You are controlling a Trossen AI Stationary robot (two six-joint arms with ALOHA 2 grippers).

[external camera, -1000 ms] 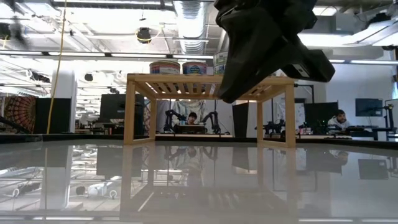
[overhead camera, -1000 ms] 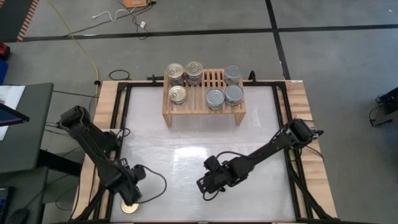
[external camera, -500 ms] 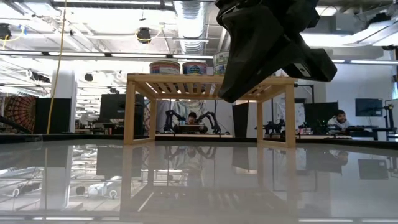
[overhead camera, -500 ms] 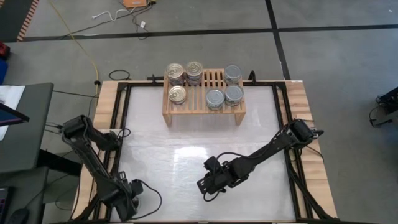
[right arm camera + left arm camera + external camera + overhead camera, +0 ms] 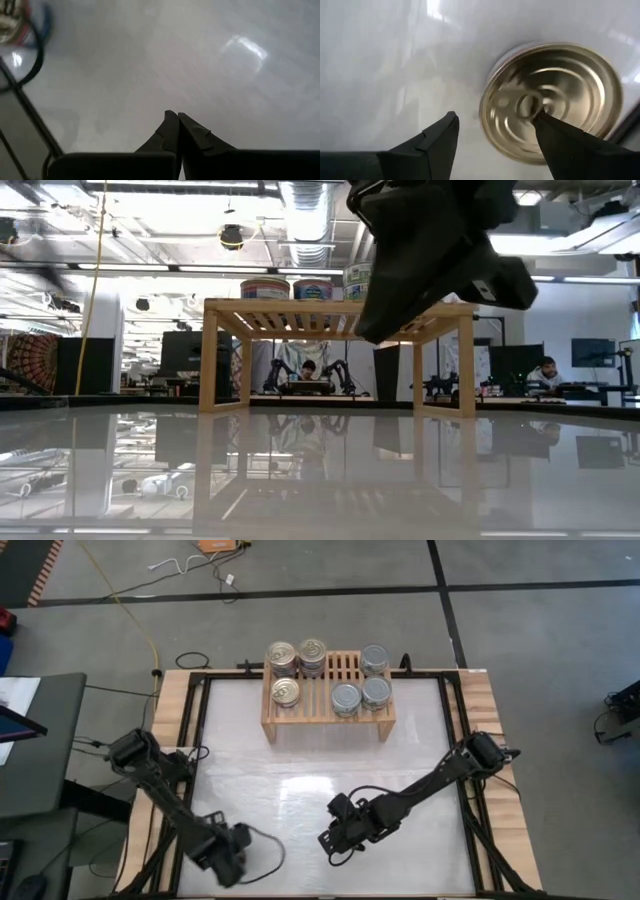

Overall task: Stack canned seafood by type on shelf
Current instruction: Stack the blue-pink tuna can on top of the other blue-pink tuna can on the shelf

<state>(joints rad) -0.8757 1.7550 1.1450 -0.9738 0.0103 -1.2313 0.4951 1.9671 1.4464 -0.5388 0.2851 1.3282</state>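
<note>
While the left gripper [image 5: 228,862] reaches low at lower left, fingers apart above a gold-topped can [image 5: 552,100], the right gripper [image 5: 330,837] rests lower centre, fingers together. Six cans stand on the shelf [image 5: 327,716], upper centre.

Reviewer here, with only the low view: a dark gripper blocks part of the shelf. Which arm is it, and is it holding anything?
Observer: The right gripper, mid-table; shut and empty.
Operator: Where is the left gripper?
Observer: The left gripper is at the table's near left corner, open over a gold can, one finger across its top, not gripping it.
Operator: How are the cans on the shelf sorted?
Observer: Gold tops on its left, silver tops on its right.
</note>
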